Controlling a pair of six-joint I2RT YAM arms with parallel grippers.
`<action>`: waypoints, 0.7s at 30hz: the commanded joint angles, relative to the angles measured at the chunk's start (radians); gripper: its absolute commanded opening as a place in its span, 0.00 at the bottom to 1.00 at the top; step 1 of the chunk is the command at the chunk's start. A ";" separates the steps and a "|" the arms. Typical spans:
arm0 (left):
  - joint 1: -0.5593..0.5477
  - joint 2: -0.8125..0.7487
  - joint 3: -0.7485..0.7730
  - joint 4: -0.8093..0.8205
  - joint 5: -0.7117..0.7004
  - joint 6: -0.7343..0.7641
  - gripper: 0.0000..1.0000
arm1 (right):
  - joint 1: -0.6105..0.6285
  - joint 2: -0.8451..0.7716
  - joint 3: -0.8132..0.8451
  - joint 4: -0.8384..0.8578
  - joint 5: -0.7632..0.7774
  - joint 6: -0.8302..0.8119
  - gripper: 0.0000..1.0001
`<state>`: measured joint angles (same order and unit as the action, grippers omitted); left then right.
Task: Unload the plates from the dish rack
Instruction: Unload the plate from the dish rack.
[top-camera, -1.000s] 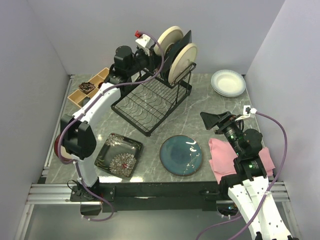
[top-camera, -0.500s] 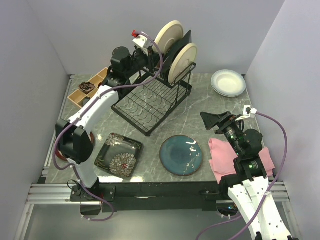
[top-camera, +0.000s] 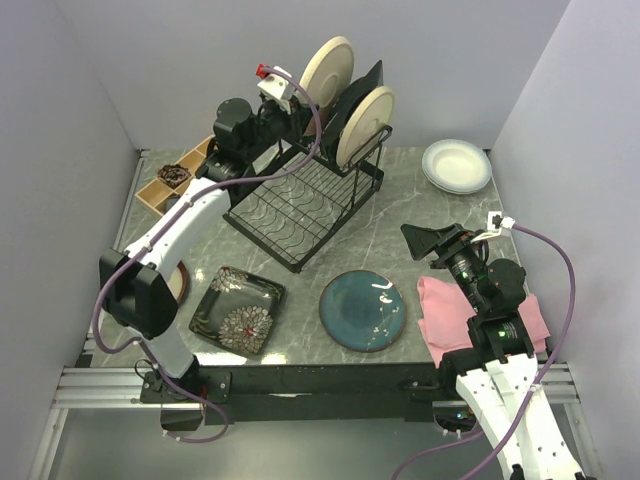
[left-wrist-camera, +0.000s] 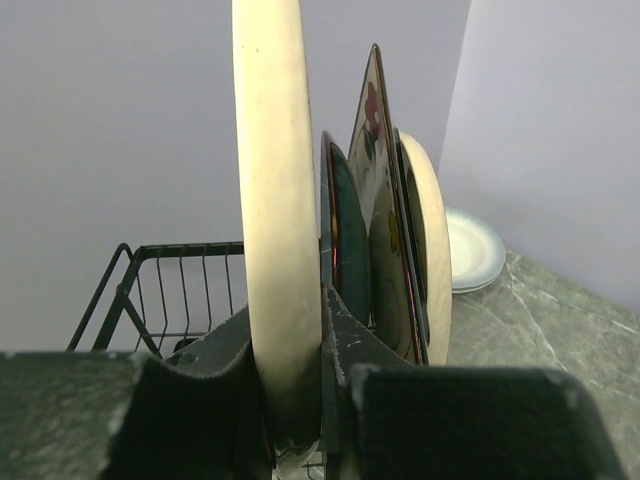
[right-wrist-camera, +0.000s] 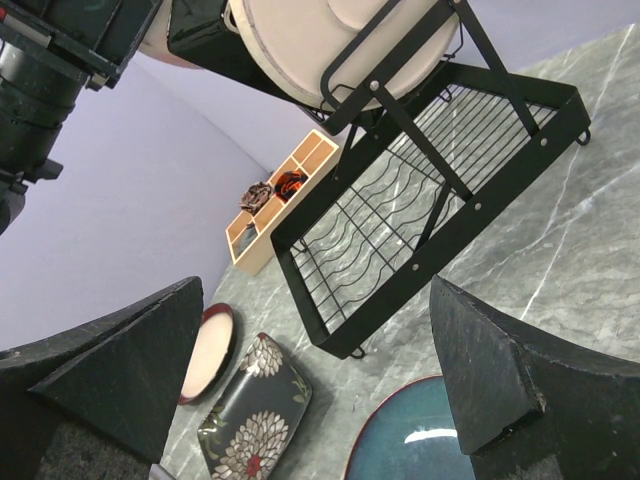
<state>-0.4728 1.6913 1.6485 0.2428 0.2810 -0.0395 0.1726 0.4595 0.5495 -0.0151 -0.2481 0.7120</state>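
The black wire dish rack (top-camera: 300, 205) stands at the back middle; it also shows in the right wrist view (right-wrist-camera: 430, 200). My left gripper (top-camera: 300, 95) is shut on a round cream plate (top-camera: 326, 70) and holds it lifted above the rack's upper frame; in the left wrist view the plate's rim (left-wrist-camera: 275, 200) sits clamped between the fingers. Still upright in the rack are a dark teal round plate (top-camera: 362, 85), a square flowered plate (left-wrist-camera: 378, 200) and another cream round plate (top-camera: 364, 122). My right gripper (top-camera: 432, 240) is open and empty at the right.
On the table lie a black square flowered plate (top-camera: 238, 310), a round teal plate (top-camera: 363, 310), white plates (top-camera: 457, 165) at back right and a brown-rimmed plate (top-camera: 178, 285) under the left arm. A pink cloth (top-camera: 440, 315) lies right. A wooden compartment tray (top-camera: 175, 180) stands back left.
My left gripper has lifted the cream plate up and slightly left, out of the rack's upper frame. The right arm has not moved.
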 joint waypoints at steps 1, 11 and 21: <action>-0.006 -0.113 0.007 0.196 -0.035 0.061 0.01 | 0.007 -0.007 0.007 0.021 0.000 -0.009 1.00; -0.006 -0.202 -0.065 0.188 -0.129 0.113 0.01 | 0.007 0.001 0.015 0.023 -0.008 -0.005 1.00; -0.117 -0.297 -0.092 0.122 -0.255 0.378 0.01 | 0.007 0.008 0.050 -0.019 -0.017 0.035 1.00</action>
<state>-0.4988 1.5097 1.5291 0.2157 0.1043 0.1459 0.1726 0.4610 0.5507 -0.0257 -0.2554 0.7208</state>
